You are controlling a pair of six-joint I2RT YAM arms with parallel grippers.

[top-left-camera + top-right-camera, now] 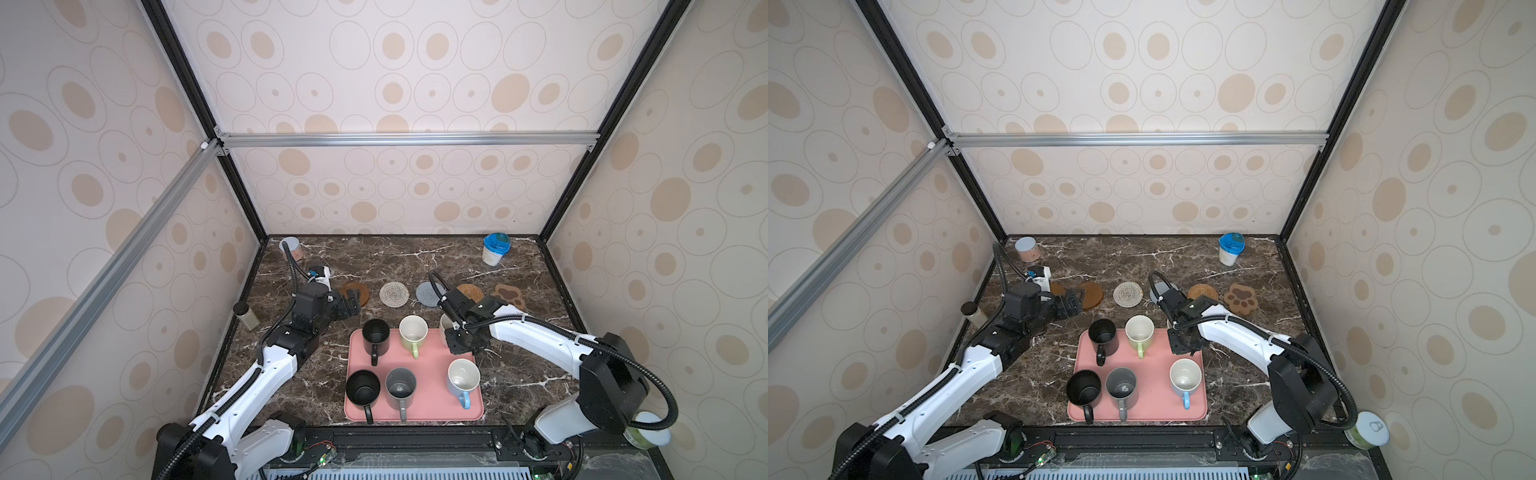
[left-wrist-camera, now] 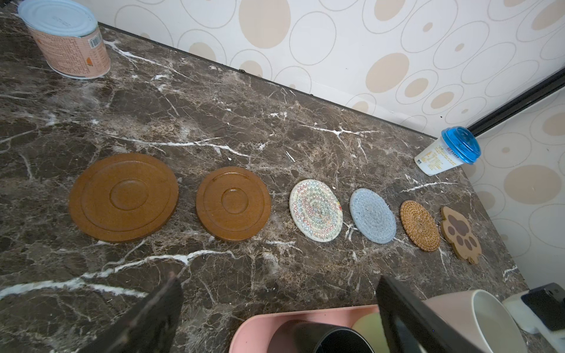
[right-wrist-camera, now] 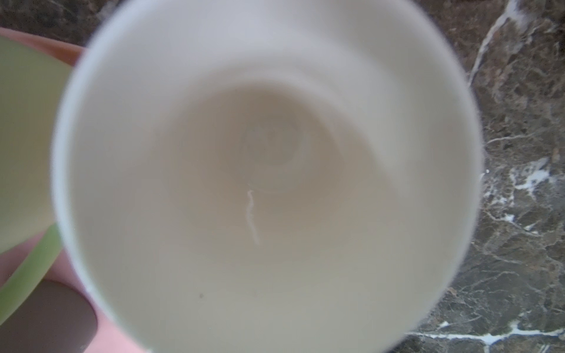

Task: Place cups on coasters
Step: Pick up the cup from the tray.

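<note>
Our right fingers (image 1: 459, 344) are clenched, seemingly on the white-pink mug's (image 3: 266, 183) hidden handle. A loose pinch could swing it into the light green mug (image 1: 413, 330) just beside. Our left fingers (image 2: 159, 305) stand released.

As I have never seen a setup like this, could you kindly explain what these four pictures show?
These are two white-and-black robot arms at a brown marble-patterned table, each ending in a two-fingered claw. Two pictures look down from overhead, nearly alike; the other two come from cameras on the arms' wrists. A pink rectangular tray holds six handled ceramic mugs; behind it lie six flat coasters in a row, all bare. The left claw hangs open and empty near the two brown wooden discs. The right claw is shut, apparently on the handle of the pinkish-white ceramic mug at the tray's far right corner; its wrist camera looks straight into that mug. A pinkish can and a blue-lidded white jar stand at the back.
</note>
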